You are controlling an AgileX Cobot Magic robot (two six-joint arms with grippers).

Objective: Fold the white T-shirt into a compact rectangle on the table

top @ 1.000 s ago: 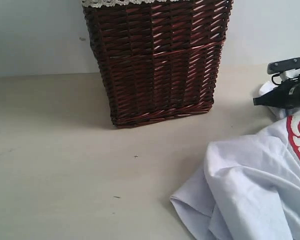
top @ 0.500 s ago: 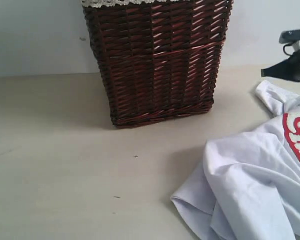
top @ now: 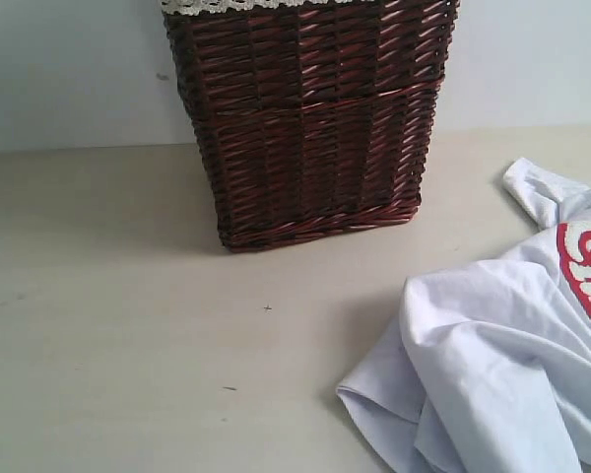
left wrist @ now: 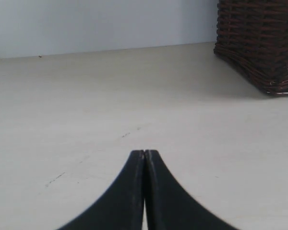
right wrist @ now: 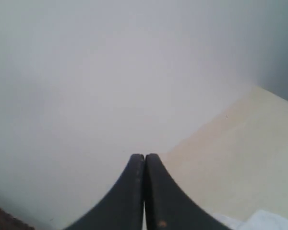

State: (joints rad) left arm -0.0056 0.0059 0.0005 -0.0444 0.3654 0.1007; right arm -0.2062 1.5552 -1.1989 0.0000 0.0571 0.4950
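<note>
The white T-shirt (top: 492, 365) lies crumpled on the table (top: 128, 345) at the right of the exterior view, its red-outlined letters (top: 586, 271) showing at the right edge. A sliver of the T-shirt (right wrist: 266, 220) shows in the right wrist view. Neither gripper appears in the exterior view. My left gripper (left wrist: 144, 153) is shut with nothing in it, low over bare table (left wrist: 86, 120). My right gripper (right wrist: 145, 156) is shut and empty, raised and facing the pale wall.
A tall dark brown wicker basket (top: 310, 118) with white lace trim (top: 217, 6) stands at the back middle of the table. The basket's lower corner (left wrist: 261, 43) shows in the left wrist view. A pale wall (top: 69, 69) runs behind the table.
The right gripper, over the shirt's far sleeve a second ago, has risen to the right and left the exterior view. The sleeve it covered now lies uncovered on the table.
</note>
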